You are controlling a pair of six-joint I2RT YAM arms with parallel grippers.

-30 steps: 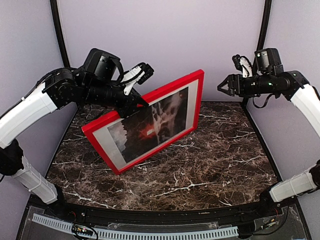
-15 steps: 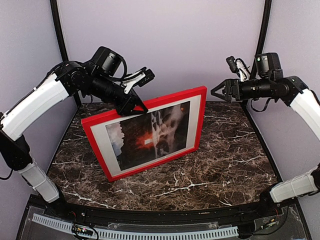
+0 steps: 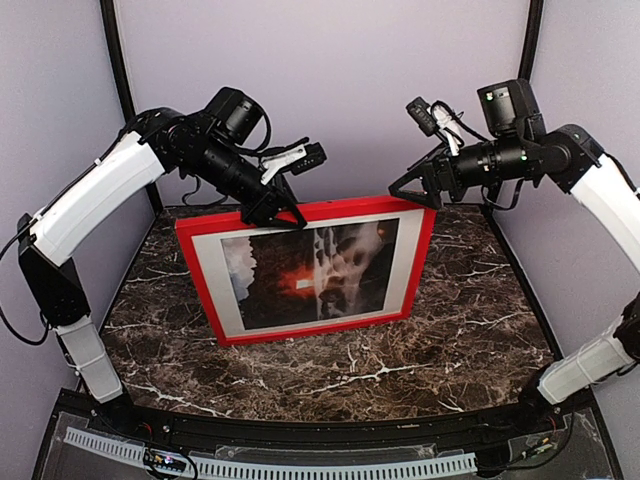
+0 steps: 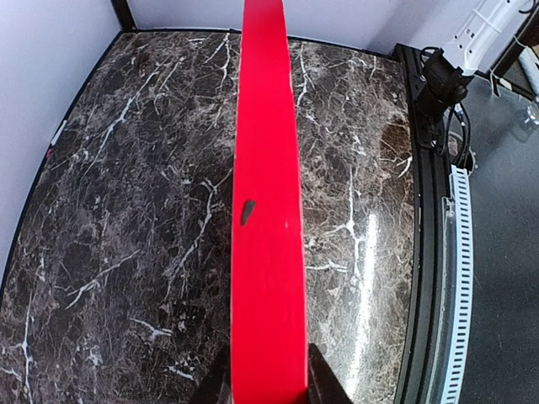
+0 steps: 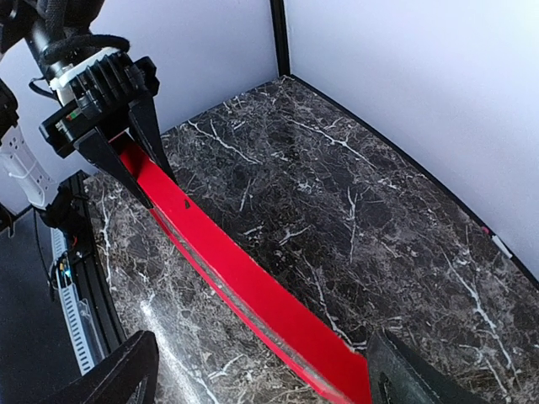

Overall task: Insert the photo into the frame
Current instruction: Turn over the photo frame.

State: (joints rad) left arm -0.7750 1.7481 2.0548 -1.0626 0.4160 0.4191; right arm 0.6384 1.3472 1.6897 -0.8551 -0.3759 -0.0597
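Frame (image 3: 310, 328) is standing on its long lower rail about mid-way back on the marble table (image 3: 420, 380), red front facing my overhead cam. The photo (image 3: 310, 275) sits in it with a white mat (image 3: 406, 260) around it: dark landscape, orange glow in the middle.

Arms next. Left arm climbs from its base at the near left corner with the elbow high by the side wall. The forearm then angles down and to the right, so the left gripper (image 3: 283, 213) comes onto the top rail from above, a bit left of the rail's middle. Its jaws are clenched on the frame. On the left wrist cam the red rail runs straight away from the lens with a dark finger (image 4: 324, 389) pressed to each side.

Right arm goes up the right side, bends and reaches left with the wrist about level, ending at the top right corner. The right gripper (image 3: 415, 200) is spread wide, one finger either side of that corner. On its wrist cam the rail's end lies in the gap, much nearer the finger (image 5: 413, 374) on the right of the picture. Can't tell if it's touching.

Hard-to-read stuff: the frame's back is hidden in every view, and both wrist cams cut their own fingers off at the picture edge. There's also a small dark speck (image 4: 248, 211) on the rail top that I can't identify.
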